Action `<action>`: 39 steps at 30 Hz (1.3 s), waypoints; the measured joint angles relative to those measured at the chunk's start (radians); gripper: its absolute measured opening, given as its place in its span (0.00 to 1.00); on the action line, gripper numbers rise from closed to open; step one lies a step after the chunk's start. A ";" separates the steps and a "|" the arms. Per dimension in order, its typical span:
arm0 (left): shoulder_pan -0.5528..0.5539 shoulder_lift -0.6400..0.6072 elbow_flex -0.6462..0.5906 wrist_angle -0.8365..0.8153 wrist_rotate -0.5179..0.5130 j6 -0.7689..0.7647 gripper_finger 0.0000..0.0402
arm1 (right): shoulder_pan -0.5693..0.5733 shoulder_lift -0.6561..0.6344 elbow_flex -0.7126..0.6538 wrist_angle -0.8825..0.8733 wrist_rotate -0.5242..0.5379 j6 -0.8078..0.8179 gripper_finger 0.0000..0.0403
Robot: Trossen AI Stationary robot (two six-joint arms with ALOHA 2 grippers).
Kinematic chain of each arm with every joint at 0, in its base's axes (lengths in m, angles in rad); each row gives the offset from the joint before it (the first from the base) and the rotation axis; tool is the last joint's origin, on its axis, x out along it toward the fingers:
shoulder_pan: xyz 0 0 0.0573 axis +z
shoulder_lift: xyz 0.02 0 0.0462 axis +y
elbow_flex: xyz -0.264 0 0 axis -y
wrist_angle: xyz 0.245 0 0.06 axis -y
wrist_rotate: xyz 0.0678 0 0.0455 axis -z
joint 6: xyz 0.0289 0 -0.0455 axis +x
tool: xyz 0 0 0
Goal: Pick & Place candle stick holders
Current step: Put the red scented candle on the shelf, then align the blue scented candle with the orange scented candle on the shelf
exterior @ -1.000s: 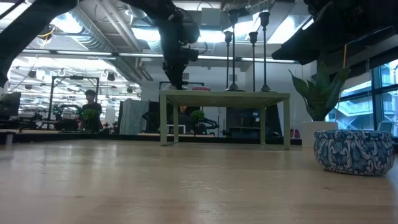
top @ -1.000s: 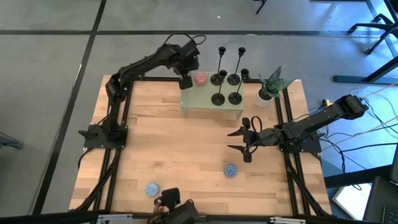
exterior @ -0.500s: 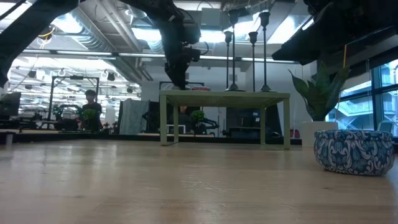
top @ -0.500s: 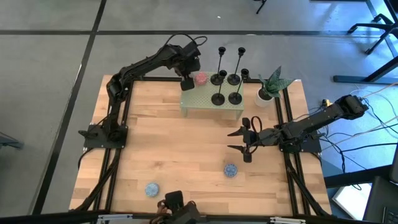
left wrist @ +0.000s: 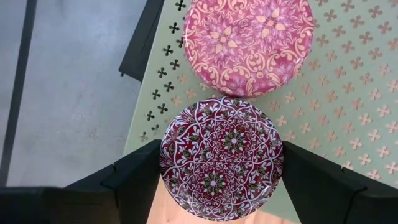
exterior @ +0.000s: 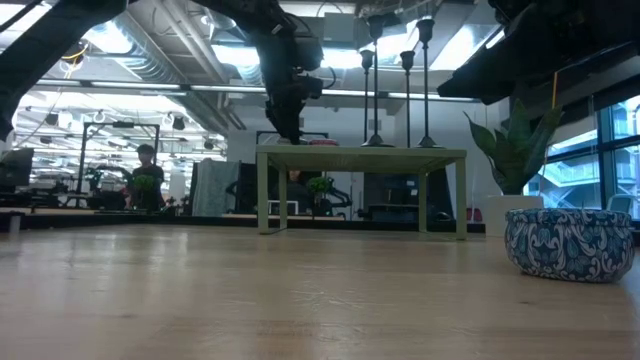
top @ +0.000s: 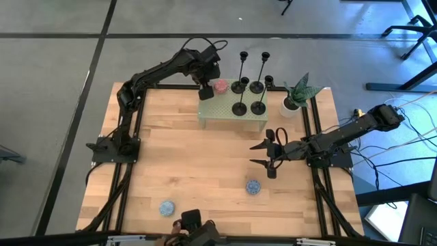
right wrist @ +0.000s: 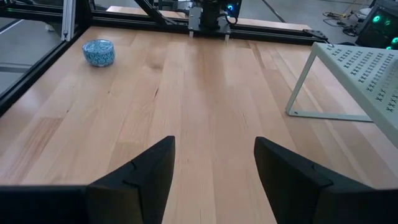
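Wood-plank worktop (top: pixel 205 171) w/ black frame rails, grey floor around it; low view shows a lab room beyond, a person (exterior: pixel 146 175) far back.

Near edge: blue speckled disc (top: pixel 166 207) at abt 7 o'clock, second blue disc (top: pixel 253 186) at abt 5 o'clock. In low view that second disc looms at the right.

Mid worktop, 3 o'clock side: right pincer (top: pixel 268 155) hovers high over bare wood, fingers apart, nothing between them. Right wrist view confirms: gap shows only planks, first blue disc (right wrist: pixel 99 52) off at the far side.

Farther, abt 12 o'clock: pale green perforated stand (top: pixel 232 113). On its right half stand the candle stick holders (top: pixel 248 89), four black ones clustered: stems about the same height, all upright. Potted plant (top: pixel 295 96) just beside the stand at abt 1 o'clock.

Left pincer (top: pixel 205 89) sits over the stand's 10 o'clock corner. Left wrist view: fingers (left wrist: pixel 134 180) spread wide, gripping a dark red patterned disc (left wrist: pixel 221 158) by its sides, over the stand's edge. Pink patterned disc (left wrist: pixel 249 43) lies on the stand, rims abt touching.
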 joint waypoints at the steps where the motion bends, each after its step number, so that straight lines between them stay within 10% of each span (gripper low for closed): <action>1: 0.000 0.000 0.000 0.000 0.000 -0.008 0.73 | 0.000 0.000 0.000 0.000 0.000 0.000 0.56; 39: -0.031 -0.014 0.020 -0.005 -0.128 -0.030 0.85 | 0.000 0.000 0.000 0.000 -0.003 -0.002 0.56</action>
